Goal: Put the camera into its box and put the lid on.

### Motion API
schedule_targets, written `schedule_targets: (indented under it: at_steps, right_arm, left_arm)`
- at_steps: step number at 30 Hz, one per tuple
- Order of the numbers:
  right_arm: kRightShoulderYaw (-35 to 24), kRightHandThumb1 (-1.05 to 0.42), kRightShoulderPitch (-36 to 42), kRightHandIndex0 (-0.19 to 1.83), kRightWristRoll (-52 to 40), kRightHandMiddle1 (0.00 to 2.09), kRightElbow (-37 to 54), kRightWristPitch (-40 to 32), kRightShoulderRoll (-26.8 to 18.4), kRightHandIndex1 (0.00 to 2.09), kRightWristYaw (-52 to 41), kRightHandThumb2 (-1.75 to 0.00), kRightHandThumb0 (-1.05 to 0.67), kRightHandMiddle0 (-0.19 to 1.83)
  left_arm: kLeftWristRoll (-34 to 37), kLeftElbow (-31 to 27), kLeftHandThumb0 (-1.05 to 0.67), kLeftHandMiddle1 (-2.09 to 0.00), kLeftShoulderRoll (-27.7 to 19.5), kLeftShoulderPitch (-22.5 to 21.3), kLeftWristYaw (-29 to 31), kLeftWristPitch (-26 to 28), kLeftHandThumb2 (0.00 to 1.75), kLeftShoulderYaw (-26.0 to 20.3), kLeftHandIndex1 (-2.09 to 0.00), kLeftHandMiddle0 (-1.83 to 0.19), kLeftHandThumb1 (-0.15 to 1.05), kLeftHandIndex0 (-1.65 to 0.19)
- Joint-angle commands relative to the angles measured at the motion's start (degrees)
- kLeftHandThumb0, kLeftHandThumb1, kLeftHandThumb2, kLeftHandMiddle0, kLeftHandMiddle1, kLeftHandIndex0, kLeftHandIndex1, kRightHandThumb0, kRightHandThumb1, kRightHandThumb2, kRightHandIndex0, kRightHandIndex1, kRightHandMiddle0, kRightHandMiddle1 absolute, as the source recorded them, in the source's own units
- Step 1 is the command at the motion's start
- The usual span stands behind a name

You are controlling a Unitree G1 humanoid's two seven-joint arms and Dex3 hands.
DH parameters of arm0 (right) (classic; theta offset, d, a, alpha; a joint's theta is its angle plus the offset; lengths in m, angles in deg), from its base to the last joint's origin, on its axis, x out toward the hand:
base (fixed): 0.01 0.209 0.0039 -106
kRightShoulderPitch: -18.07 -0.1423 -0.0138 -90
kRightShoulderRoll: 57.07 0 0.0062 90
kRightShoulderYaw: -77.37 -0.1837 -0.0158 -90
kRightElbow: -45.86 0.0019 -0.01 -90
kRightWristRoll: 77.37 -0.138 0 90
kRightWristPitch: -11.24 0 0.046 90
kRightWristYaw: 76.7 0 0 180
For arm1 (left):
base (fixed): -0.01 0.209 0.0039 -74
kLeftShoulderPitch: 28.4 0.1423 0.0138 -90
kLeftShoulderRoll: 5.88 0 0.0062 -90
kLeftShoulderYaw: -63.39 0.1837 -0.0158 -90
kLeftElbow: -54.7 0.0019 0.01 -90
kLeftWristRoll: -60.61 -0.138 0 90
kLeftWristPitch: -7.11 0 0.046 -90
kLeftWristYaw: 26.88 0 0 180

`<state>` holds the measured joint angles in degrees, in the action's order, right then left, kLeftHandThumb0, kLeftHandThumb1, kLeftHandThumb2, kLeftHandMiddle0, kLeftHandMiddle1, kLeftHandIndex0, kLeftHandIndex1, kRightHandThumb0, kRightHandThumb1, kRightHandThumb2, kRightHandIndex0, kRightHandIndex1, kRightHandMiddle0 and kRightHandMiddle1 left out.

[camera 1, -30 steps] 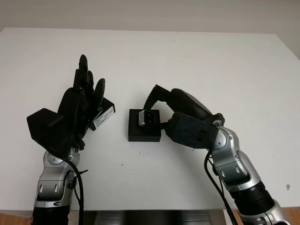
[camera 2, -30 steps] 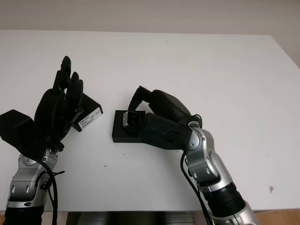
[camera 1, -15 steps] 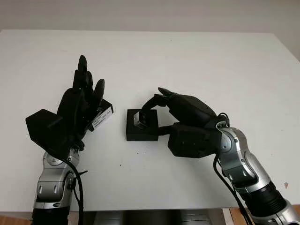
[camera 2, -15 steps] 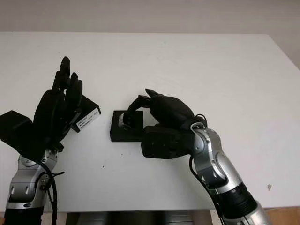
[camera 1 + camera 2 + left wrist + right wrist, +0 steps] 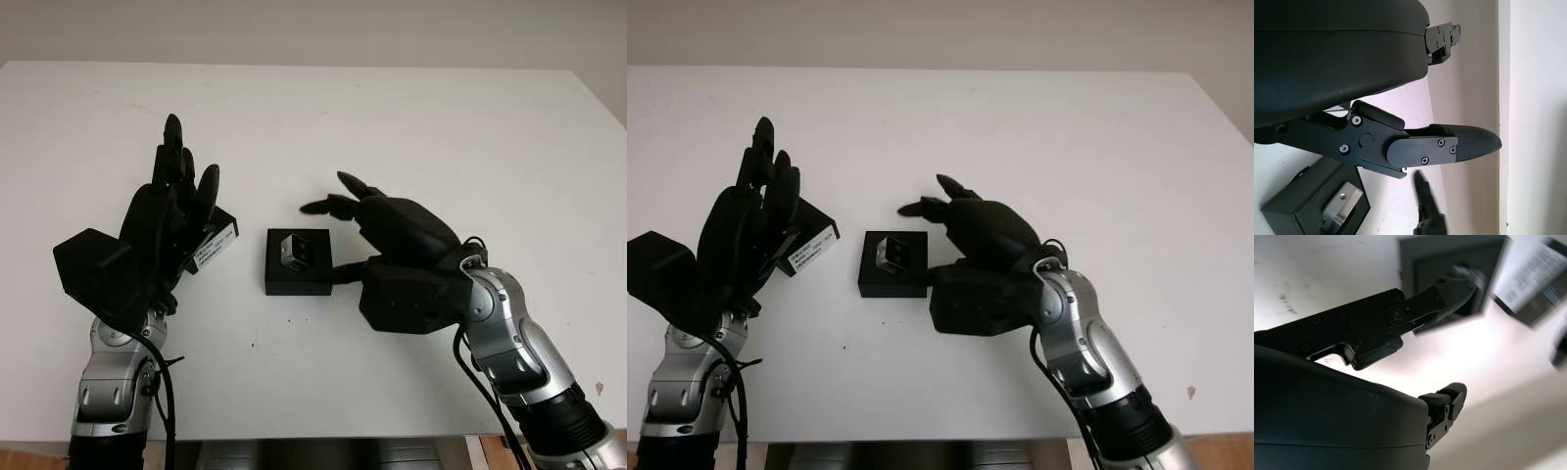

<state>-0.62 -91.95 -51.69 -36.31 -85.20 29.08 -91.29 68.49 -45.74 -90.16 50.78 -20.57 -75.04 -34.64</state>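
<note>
Beside the box, right hand seemingly open.

Left arm raised from bottom left, forearm near upright. Left hand held above counter, palm turned away, fingers pointed up and away; open, nothing held.

Right arm brought in from bottom right, bent toward centre. Right hand held low over counter, knuckles up, fingers extended toward left, thumb reached out beneath them. Open, nothing gripped.
</note>
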Motion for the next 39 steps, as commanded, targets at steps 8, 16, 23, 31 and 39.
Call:
schedule_targets:
  at_steps: [8, 16, 23, 31, 39]
  right_arm:
    - [-5.92, -0.91, 3.47, 0.32, -7.62, 0.41, -1.91, 4.59, 5.15, 0.17, 8.11, -0.05, -0.68, 0.35]
    - [-4.56, -0.89, 7.95, 0.34, -7.83, 0.81, -1.06, 6.81, 7.06, 0.13, 9.92, -0.05, -0.7, 0.15]
    - [-0.92, -0.9, 10.55, 0.35, -1.72, 0.92, -3.66, 12.52, 6.86, 0.12, 14.38, -0.06, -0.71, 0.13]
    - [1.29, -0.91, 11.12, 0.32, 2.08, 0.98, -6.67, 15.61, 7.18, 0.1, 17.19, -0.06, -0.7, 0.09]
    - [1.68, -0.92, 10.0, 0.31, 1.73, 0.99, -9.05, 16.35, 8.76, 0.08, 17.81, -0.06, -0.7, 0.08]
  left_arm:
    - [-0.52, -1.16, -0.73, 0.0, 0.17, 1.15, -0.25, -0.24, 0.49, 0.27, 0.0, 0.19, 1.05, 0.19]
    - [-0.6, -0.89, -0.73, 0.0, -0.01, 1.22, -0.13, -0.75, 0.49, 0.14, 0.0, 0.19, 1.05, 0.19]
    - [-0.51, -1.06, -0.73, 0.0, -0.24, 1.29, 0.17, -0.62, 0.49, 0.13, 0.0, 0.19, 1.05, 0.19]
    - [-0.54, -1.24, -0.73, 0.0, -0.29, 1.46, 0.19, -0.29, 0.49, 0.06, 0.0, 0.19, 1.05, 0.19]
    - [-0.67, -1.08, -0.73, 0.0, -0.32, 1.52, 0.2, -0.27, 0.5, 0.13, 0.0, 0.19, 1.05, 0.19]
